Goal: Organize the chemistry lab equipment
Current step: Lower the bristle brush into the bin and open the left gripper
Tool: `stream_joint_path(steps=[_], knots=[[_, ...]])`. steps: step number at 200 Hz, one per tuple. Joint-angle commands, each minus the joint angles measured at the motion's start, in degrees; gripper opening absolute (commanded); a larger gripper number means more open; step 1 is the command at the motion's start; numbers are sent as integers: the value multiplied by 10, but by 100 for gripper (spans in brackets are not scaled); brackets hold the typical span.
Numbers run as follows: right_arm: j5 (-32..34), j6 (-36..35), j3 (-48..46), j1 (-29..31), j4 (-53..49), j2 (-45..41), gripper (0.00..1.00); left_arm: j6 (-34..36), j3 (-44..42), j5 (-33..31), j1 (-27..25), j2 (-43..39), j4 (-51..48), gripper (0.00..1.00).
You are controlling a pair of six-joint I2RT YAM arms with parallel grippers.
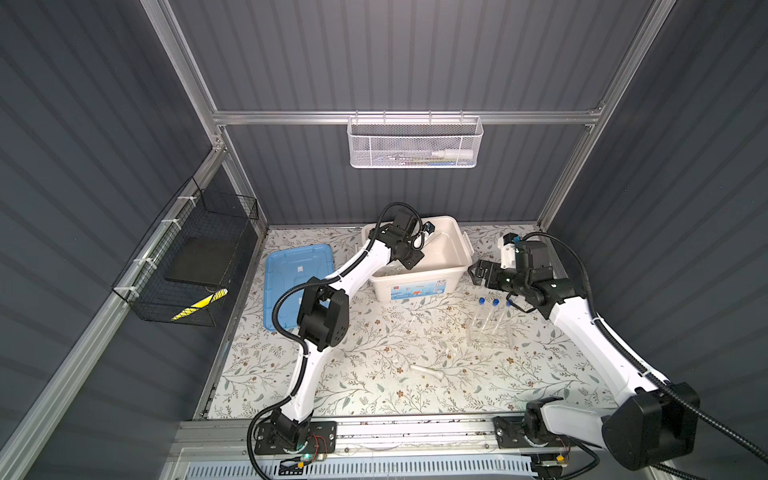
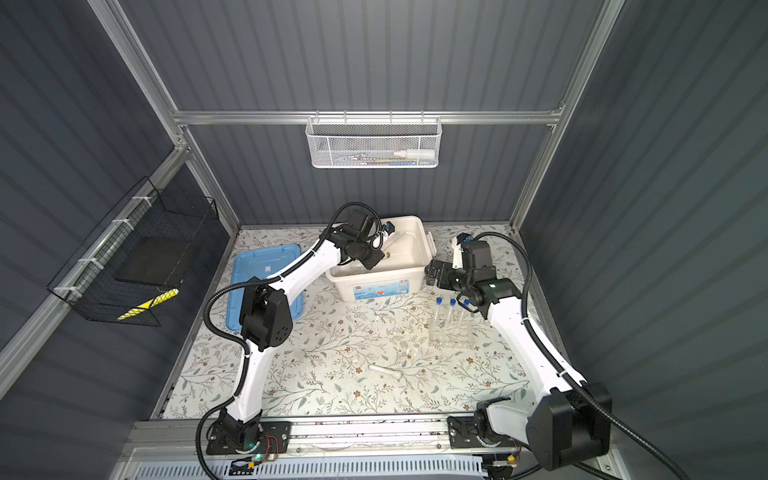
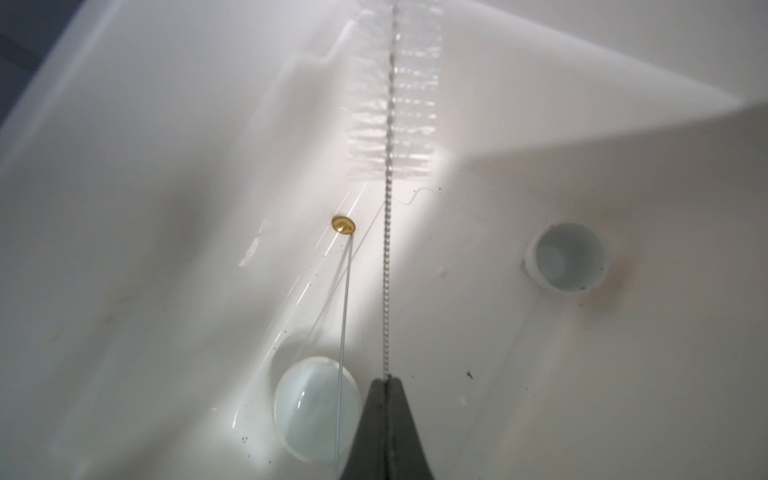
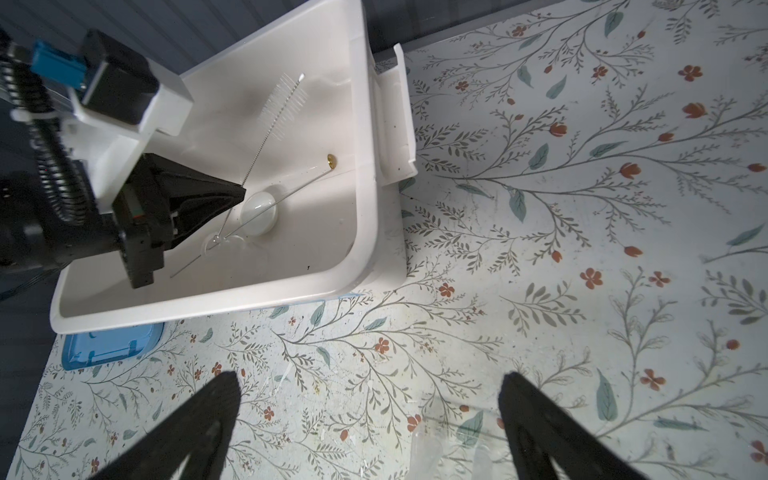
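Note:
My left gripper (image 3: 387, 380) is down inside the white tub (image 1: 419, 286), shut on the twisted wire stem of a tube brush (image 3: 392, 83) whose bristled end points away from the jaws. On the tub floor lie a thin rod with a gold tip (image 3: 343, 225), a shallow white bowl (image 3: 316, 409) and a small white cup (image 3: 565, 259). My right gripper (image 4: 370, 399) hangs open and empty over the table, right of the tub. Blue-capped test tubes (image 1: 494, 303) stand in the clear rack (image 1: 488, 336). The white pestle (image 1: 428, 371) lies on the mat.
The tub's blue lid (image 1: 291, 270) lies flat left of the tub, partly under my left arm. A white mesh basket (image 1: 415, 143) hangs on the back rail and a black wire basket (image 1: 187, 266) on the left wall.

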Motion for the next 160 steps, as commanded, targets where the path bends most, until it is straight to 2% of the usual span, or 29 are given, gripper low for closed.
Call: stream_joint_path(steps=[1,108,134,147,160], knots=[[-1,0,11,-3,4,5,99,5,22,33,-1,26,-38,0],[4,1,5,-3,6,2,99,-14,7,57,0,41,-67,0],[7,0,5,-3,3,-2,99,-27,21,52,0,37,-63,7],[9,0,3,-3,2,-6,99,-32,31,53,0,32,-62,21],[9,1,0,-3,2,-10,99,-38,31,53,0,19,-55,32]])
